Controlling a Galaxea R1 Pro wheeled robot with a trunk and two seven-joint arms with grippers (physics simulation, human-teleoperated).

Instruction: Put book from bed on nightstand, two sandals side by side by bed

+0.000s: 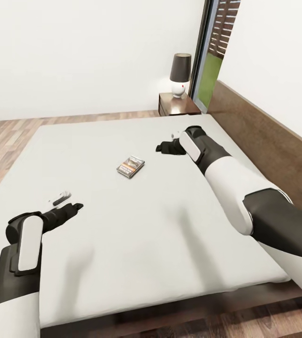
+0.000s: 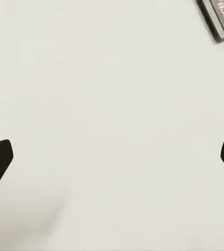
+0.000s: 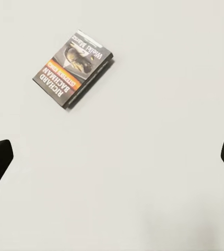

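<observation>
Head view: the book (image 1: pixel 130 166) is seen flat on the bed (image 1: pixel 123 244), at 8 o'clock from the right gripper (image 1: pixel 166 146). Both it and the left gripper (image 1: pixel 71 202) are held spread wide, empty, above the mattress.

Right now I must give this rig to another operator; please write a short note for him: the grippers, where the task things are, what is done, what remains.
Left gripper: open, empty, over the white mattress of the large bed.
Right gripper: open, empty, over the mattress beyond the book.
The small dark grey paperback with an orange band lies flat on the mattress between the two grippers, touched by neither.
The dark brown wooden nightstand stands beside the far end of the headboard and carries a lamp with a dark shade.
Done: nothing yet.
Left: grasp the book, put it on a nightstand; then find the sandals and set them side by side next to the bed.
</observation>
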